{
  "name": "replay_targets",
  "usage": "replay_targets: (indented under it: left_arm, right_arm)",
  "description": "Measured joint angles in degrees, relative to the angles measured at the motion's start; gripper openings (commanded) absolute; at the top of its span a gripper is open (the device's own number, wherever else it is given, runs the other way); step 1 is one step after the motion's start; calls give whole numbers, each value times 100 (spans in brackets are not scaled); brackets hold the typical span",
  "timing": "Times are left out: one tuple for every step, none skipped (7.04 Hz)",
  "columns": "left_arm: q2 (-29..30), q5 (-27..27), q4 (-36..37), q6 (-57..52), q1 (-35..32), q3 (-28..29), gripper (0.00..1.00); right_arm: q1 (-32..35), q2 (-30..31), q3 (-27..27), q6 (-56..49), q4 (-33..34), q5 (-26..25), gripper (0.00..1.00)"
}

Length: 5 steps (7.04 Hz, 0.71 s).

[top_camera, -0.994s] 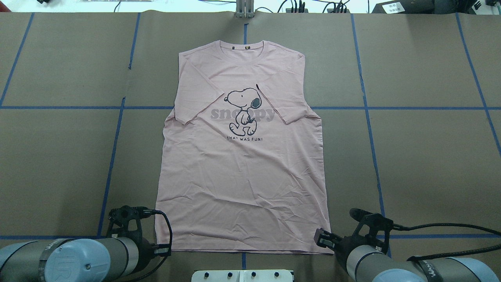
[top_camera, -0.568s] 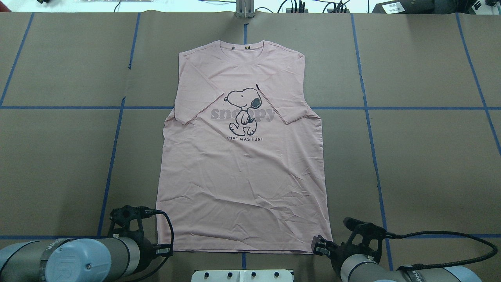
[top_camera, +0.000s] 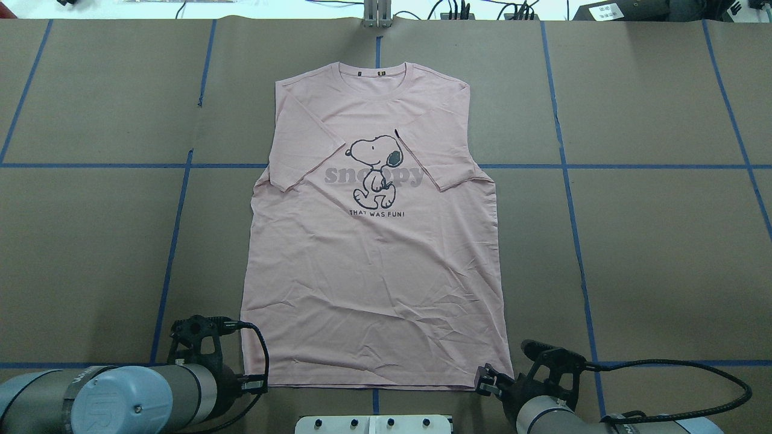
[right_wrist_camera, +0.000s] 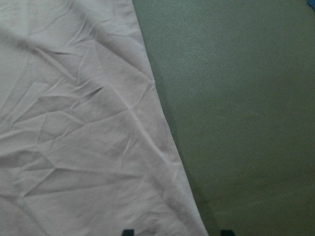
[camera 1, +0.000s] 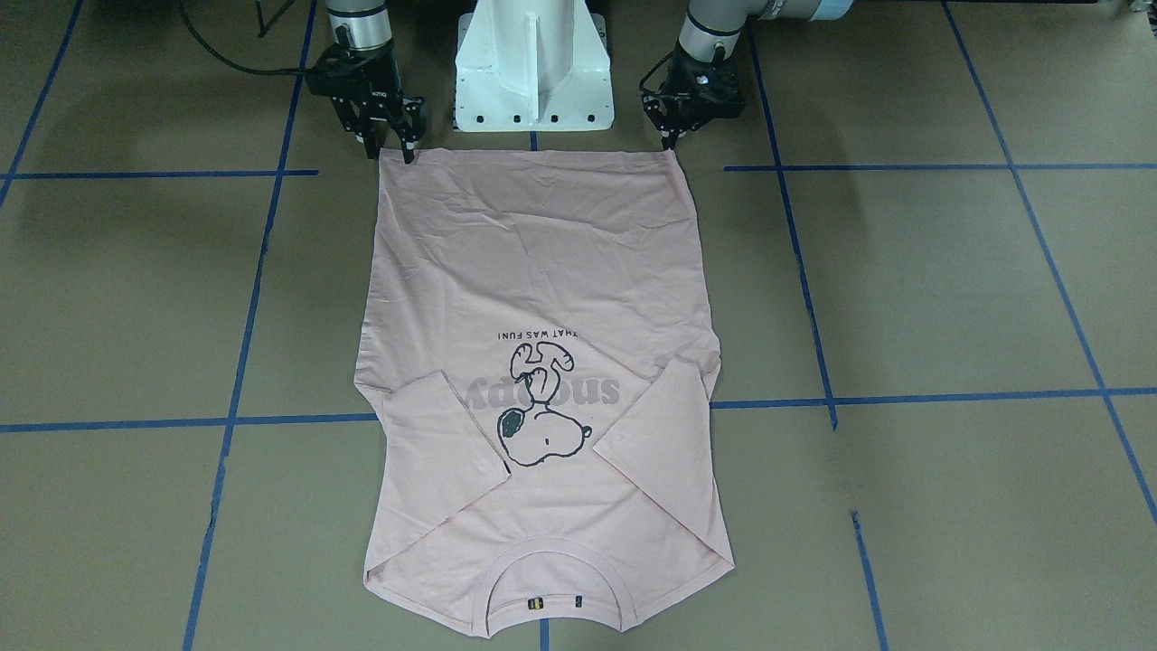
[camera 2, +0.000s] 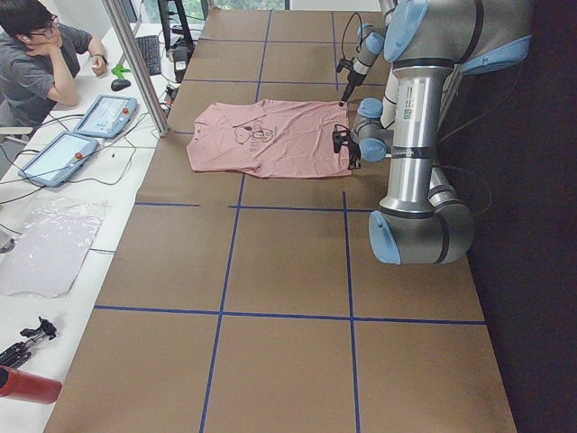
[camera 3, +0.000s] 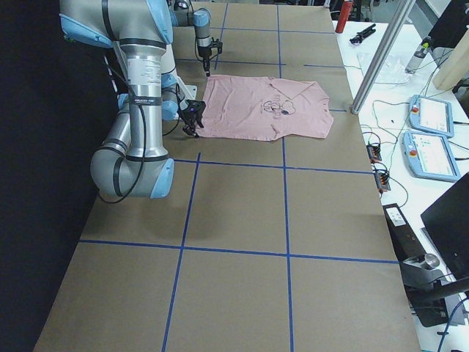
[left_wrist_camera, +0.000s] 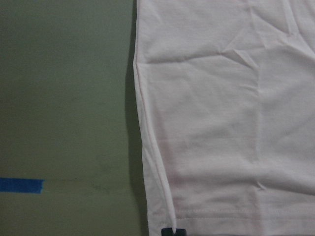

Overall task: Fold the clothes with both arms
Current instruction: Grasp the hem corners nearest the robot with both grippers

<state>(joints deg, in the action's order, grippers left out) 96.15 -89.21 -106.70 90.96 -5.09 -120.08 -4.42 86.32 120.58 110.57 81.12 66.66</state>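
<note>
The pale pink T-shirt (top_camera: 374, 271) lies flat and face up on the brown table, collar at the far side, both sleeves folded inward on either side of the dog print (top_camera: 374, 172). It also shows in the front view (camera 1: 533, 253). My left gripper (camera 1: 673, 141) is at the shirt's near left hem corner. In the left wrist view its fingertips (left_wrist_camera: 167, 230) stand close together on the hem, shut on it. My right gripper (camera 1: 389, 150) is open at the near right hem corner. In the right wrist view its fingertips (right_wrist_camera: 128, 232) stand wide apart, astride the shirt's edge (right_wrist_camera: 167, 132).
The white pedestal base (camera 1: 533, 72) stands between the two arms, just behind the hem. Blue tape lines (top_camera: 567, 181) cross the brown paper. A black cable (top_camera: 693, 364) loops off the right wrist. An operator (camera 2: 36, 54) sits beyond the table's far edge, beside tablets.
My right gripper has moved back toward the robot and inward, closer to the shirt's near right corner. My left gripper has stayed at the near left corner.
</note>
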Motion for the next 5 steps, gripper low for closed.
replay_targets:
  left_arm:
    - [0,0,-2,1,0,-1,0]
    - [1,0,-5,1,0,-2,0]
    - [1,0,-6,1,0,-5,0]
    - [1,0,-2,1,0,-6,0]
    - [1,0,-2,1,0,-7,0]
  right_arm:
    - [5,27,2,0,0,-6,67]
    - [7,43,-2,0,0,-6,65]
    - [2,46,-23,4,0,-6,63]
    - [-2,43,-55,11,-2,-10,58]
    - [-4,31,-76,15,-4,-12,33]
